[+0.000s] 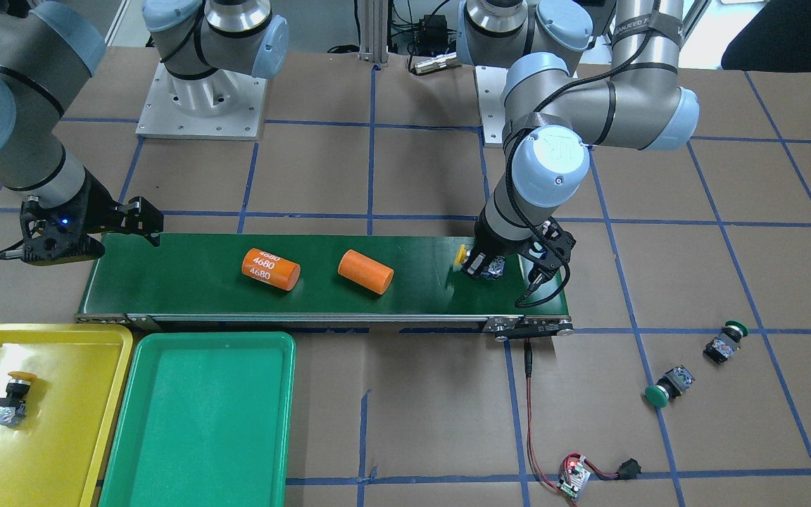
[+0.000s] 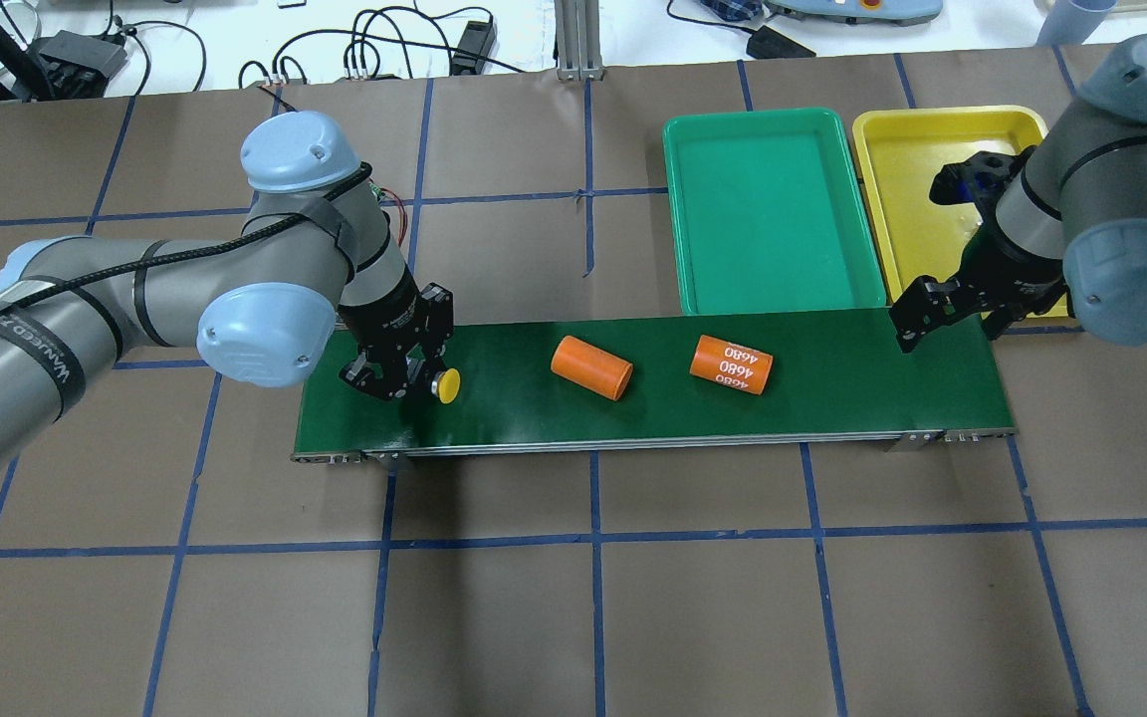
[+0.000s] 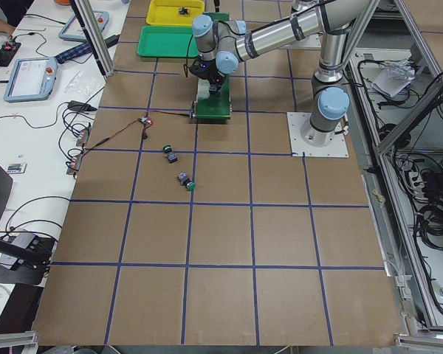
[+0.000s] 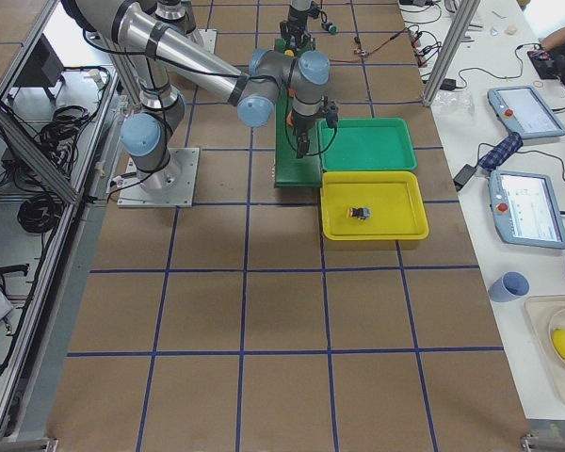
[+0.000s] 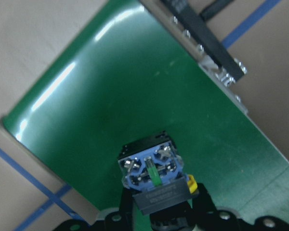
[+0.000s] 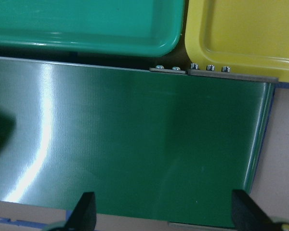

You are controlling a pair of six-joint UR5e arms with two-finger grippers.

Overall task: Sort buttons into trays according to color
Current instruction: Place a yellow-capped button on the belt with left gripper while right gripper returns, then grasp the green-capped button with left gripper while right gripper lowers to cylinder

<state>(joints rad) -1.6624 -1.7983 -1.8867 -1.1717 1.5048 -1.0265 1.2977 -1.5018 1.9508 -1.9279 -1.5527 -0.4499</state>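
My left gripper is shut on a yellow button low over the left end of the green conveyor belt. The button's cap points sideways. Whether it touches the belt I cannot tell. My right gripper hangs open and empty over the belt's other end, beside the trays. A second yellow button lies in the yellow tray. The green tray holds nothing. Two green buttons lie on the brown table past the left arm.
Two orange cylinders lie on the belt between the grippers, one marked 4680. A small circuit board with red wires sits on the table near the belt's left end. Both trays lie along the belt's far side.
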